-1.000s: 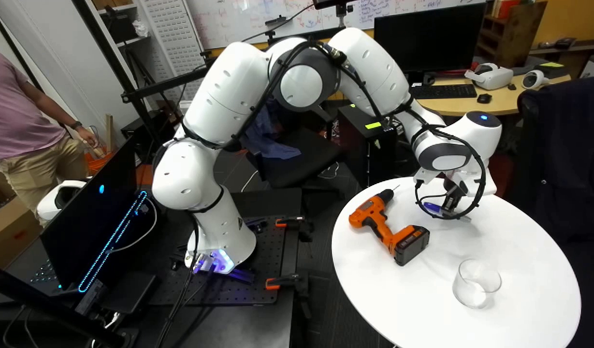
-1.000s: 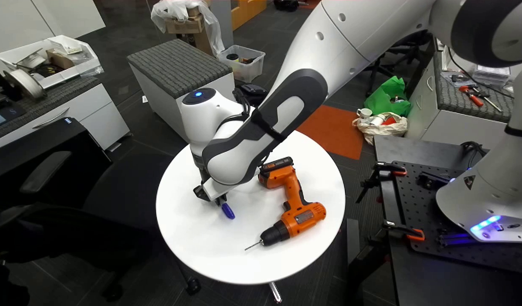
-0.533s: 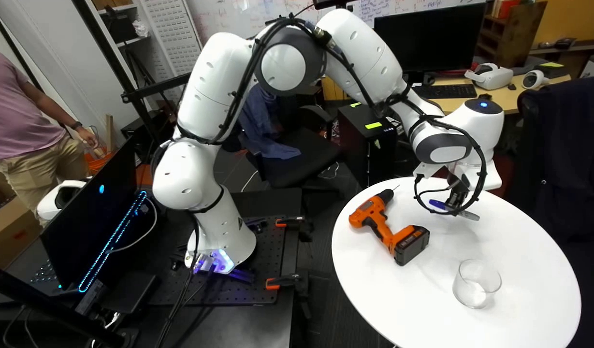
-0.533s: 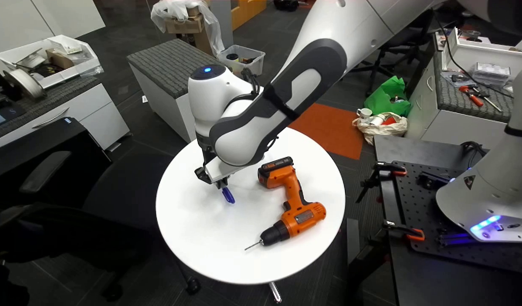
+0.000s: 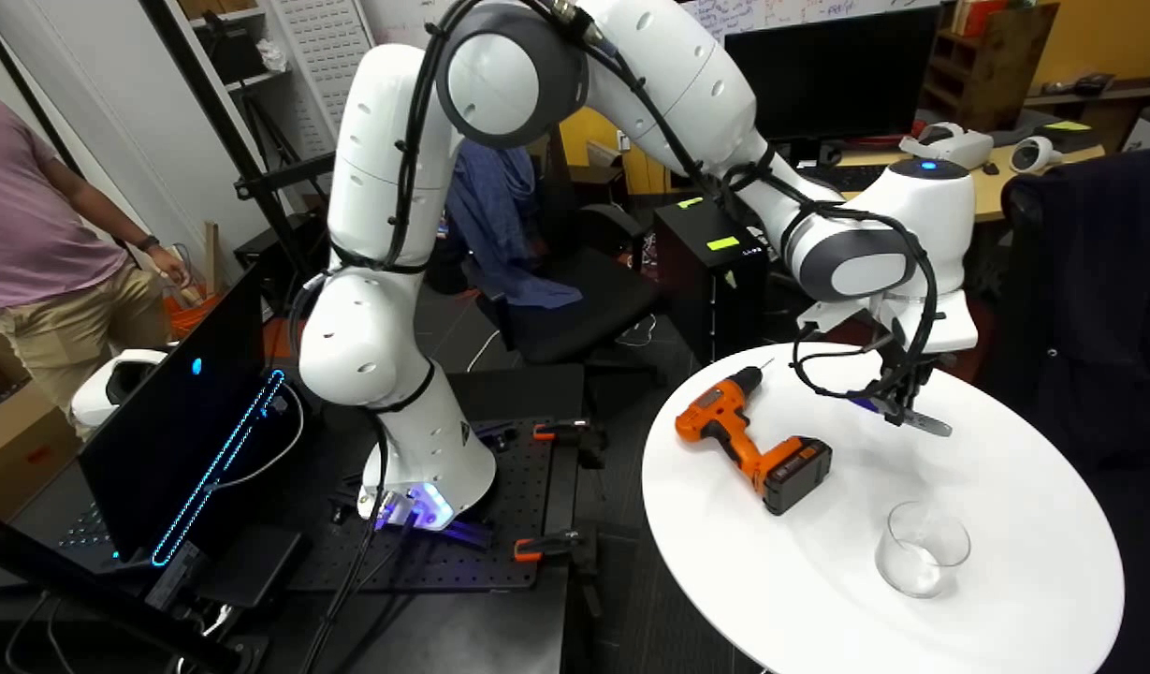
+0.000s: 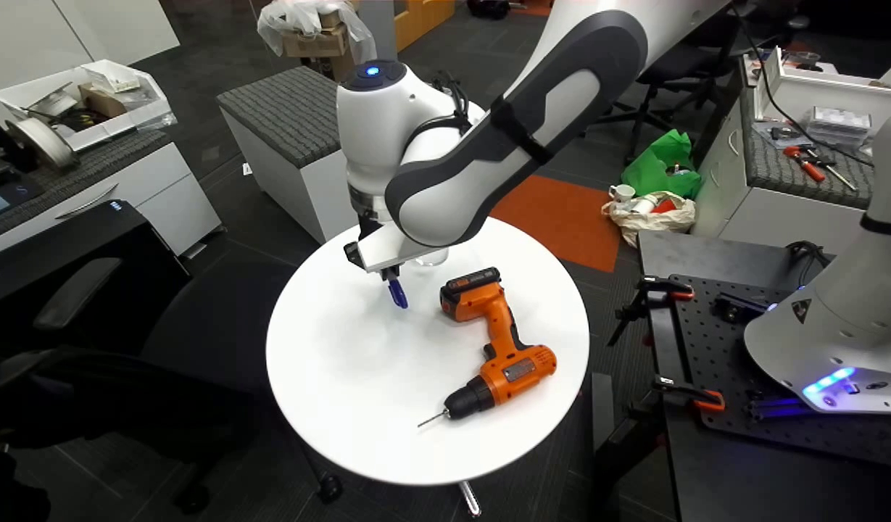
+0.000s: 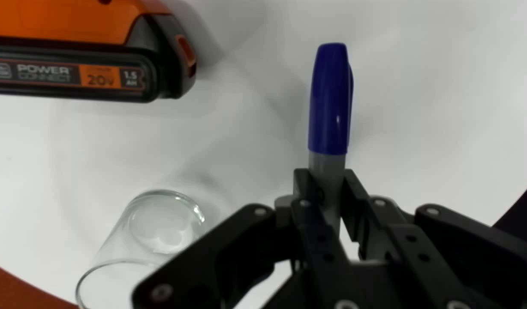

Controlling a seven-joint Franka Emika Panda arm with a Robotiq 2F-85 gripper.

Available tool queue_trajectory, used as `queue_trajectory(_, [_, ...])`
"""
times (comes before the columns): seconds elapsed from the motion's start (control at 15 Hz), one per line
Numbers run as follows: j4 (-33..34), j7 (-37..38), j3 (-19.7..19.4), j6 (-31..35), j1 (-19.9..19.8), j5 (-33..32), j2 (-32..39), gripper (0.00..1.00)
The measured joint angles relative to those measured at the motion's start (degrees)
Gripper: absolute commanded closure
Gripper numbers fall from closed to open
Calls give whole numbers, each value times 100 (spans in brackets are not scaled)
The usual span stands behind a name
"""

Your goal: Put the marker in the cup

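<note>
Gripper (image 7: 326, 182) pinching the marker (image 7: 329, 101) by its grey barrel, I am holding it above the table (image 5: 799, 585), clear cup (image 5: 923, 549) standing apart, orange drill (image 6: 499, 326) lying on its side

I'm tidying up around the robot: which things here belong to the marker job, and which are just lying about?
Belong to the job:
marker, held in the gripper
clear cup

Just lying about:
orange power drill
green bag
white mug
</note>
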Motion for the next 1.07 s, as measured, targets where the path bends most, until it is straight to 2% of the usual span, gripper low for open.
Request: queue_trajectory(1.07, [-361, 3366, -693, -93, 252, -2251, -368, 95])
